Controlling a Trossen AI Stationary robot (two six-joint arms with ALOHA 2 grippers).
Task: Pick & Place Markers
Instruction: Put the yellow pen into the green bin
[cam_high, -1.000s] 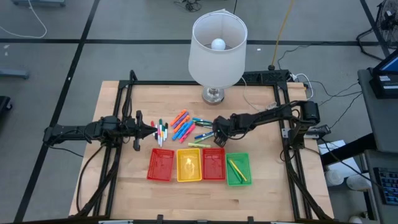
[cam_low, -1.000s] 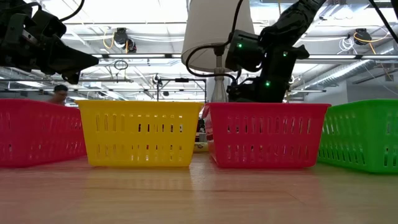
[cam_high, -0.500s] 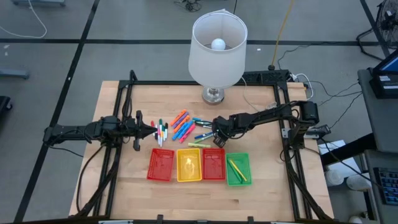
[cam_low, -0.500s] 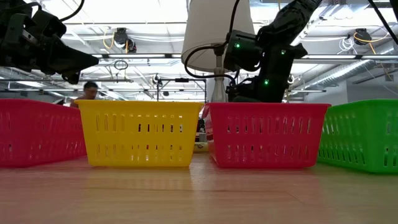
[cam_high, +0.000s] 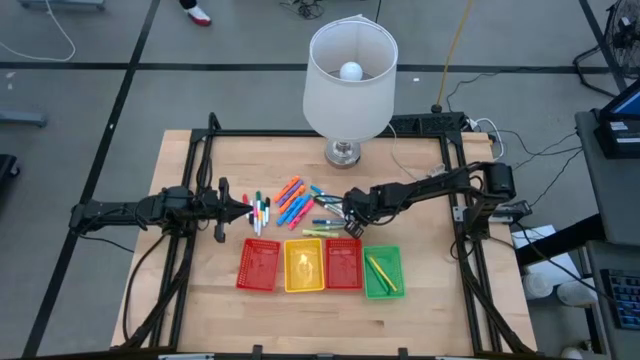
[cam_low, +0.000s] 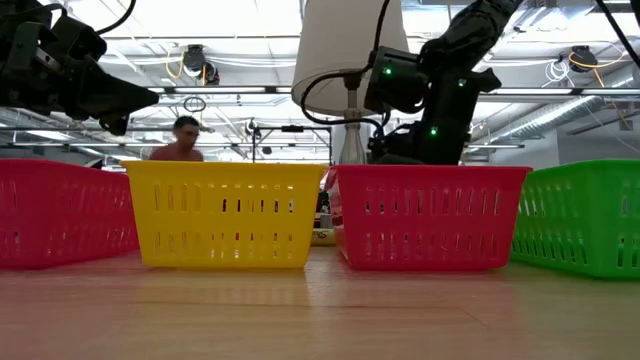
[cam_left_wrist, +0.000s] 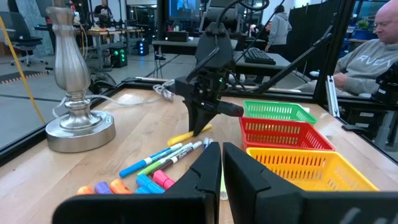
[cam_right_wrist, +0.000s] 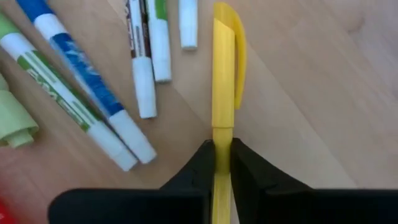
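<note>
Several markers (cam_high: 290, 203) in orange, blue, pink and white lie loose on the wooden table behind the trays. My right gripper (cam_high: 346, 217) points steeply down at the right end of the pile and is shut on a yellow marker (cam_right_wrist: 222, 81). The left wrist view shows this yellow marker (cam_left_wrist: 189, 134) low at the tabletop beneath the fingers. White markers with blue and green bands (cam_right_wrist: 87, 93) lie flat beside it. My left gripper (cam_high: 246, 208) hangs level and shut, above the table at the pile's left end, touching nothing. My right gripper pinches the yellow marker's barrel (cam_right_wrist: 222, 140) between its two fingers, just below the clipped cap (cam_right_wrist: 230, 50). The fingers come from above, slanting down, and lie across the marker. The marker lies flat, apparently on the wood.
Four mesh trays stand in a row near the front: red (cam_high: 259, 265), yellow (cam_high: 305, 266), red (cam_high: 343, 262) and green (cam_high: 382, 271), the green one with markers inside. A lamp (cam_high: 349, 75) stands at the far middle. People show in the room beyond.
My right gripper has stayed in place over the pile's right end, and its fingers have drawn together on the yellow marker. A person in the room behind has walked toward the right.
</note>
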